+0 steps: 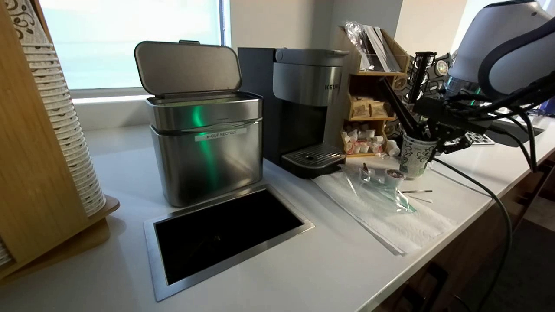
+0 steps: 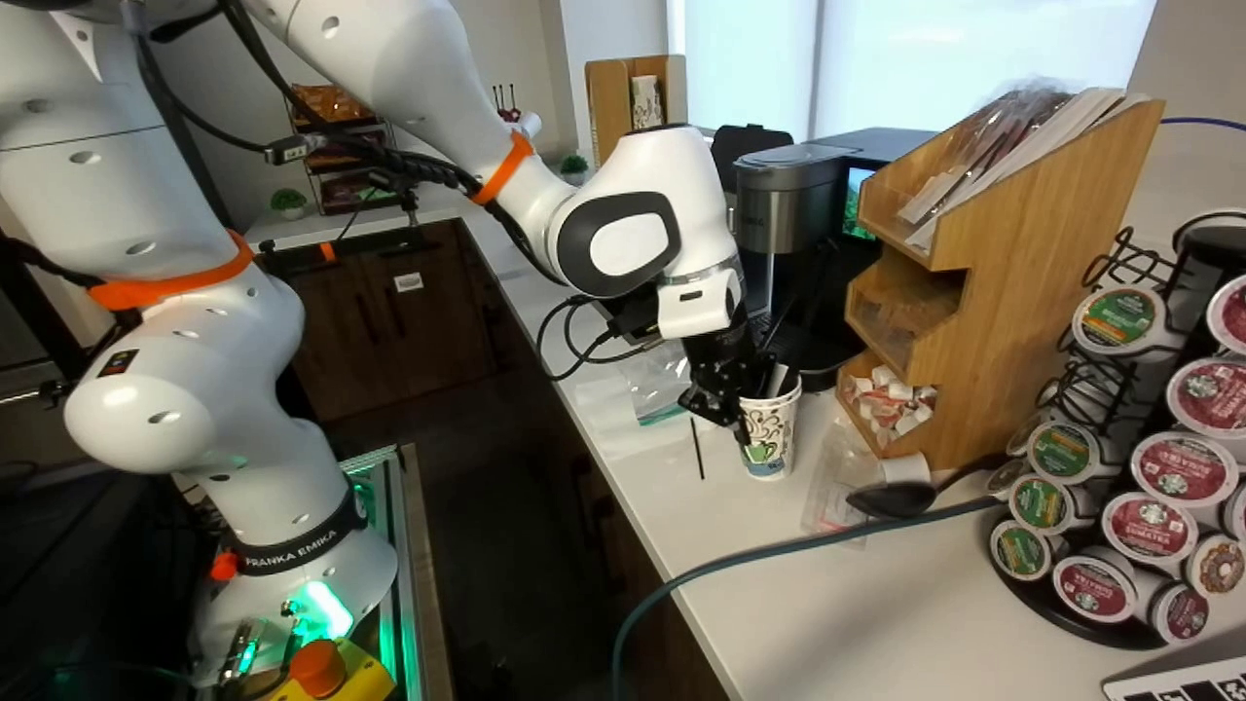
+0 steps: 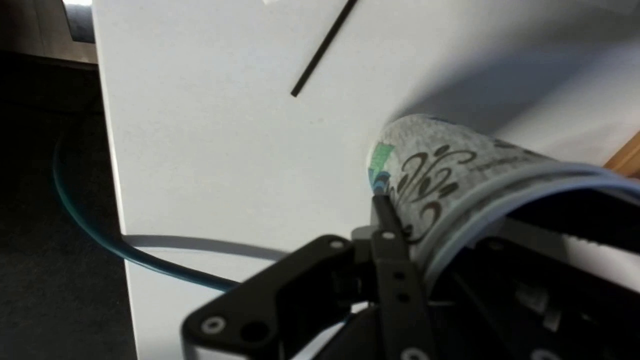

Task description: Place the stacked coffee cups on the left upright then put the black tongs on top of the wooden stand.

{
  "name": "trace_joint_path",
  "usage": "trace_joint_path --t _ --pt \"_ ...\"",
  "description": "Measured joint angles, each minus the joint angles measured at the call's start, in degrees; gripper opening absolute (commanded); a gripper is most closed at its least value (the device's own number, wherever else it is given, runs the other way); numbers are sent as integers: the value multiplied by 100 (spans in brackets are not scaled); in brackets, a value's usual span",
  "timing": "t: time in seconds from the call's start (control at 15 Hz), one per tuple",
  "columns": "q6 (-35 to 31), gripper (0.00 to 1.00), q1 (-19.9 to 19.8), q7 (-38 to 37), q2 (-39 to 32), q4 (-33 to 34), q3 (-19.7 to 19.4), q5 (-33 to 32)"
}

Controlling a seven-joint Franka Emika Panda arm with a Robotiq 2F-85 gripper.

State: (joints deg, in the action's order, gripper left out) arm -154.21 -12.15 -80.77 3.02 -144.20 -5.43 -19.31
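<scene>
The stacked coffee cups point(image 1: 415, 157) stand upright on the counter in both exterior views point(image 2: 769, 440). Their green-and-brown print and thick rim show at the right in the wrist view point(image 3: 430, 170). The black tongs point(image 1: 398, 109) appear to stand in the cups, leaning toward the coffee machine; their lower part is hidden. The wooden stand point(image 1: 378, 74) is behind the cups, and it also shows in an exterior view point(image 2: 1056, 282). My gripper point(image 3: 440, 225) straddles the cup wall, one finger against the outside, the other over the rim. Its fingers are nearly shut, pinching the wall; the inner fingertip is hidden.
A coffee machine point(image 1: 310, 86) and a steel bin point(image 1: 208, 143) stand beyond the cups. A plastic bag point(image 1: 381, 184) lies on paper towels. A pod carousel point(image 2: 1158, 458), a black spoon point(image 2: 894, 498) and a green cable point(image 2: 779, 553) are close by. The counter edge point(image 2: 623, 506) is near.
</scene>
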Motion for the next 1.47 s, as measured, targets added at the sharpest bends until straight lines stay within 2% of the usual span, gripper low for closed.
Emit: trace_joint_path --t 0.2,0.67,0.8,1.13,1.47 --pt "-201 1 1 -56 1 14 -1 -100" --pt "-208 1 11 -264 -8 21 -18 48" --pt "-208 1 19 -384 -16 27 -20 312" --pt "-241 1 190 -471 -261 333 -10 1428" --pt "-241 1 259 -893 -686 701 -65 1520"
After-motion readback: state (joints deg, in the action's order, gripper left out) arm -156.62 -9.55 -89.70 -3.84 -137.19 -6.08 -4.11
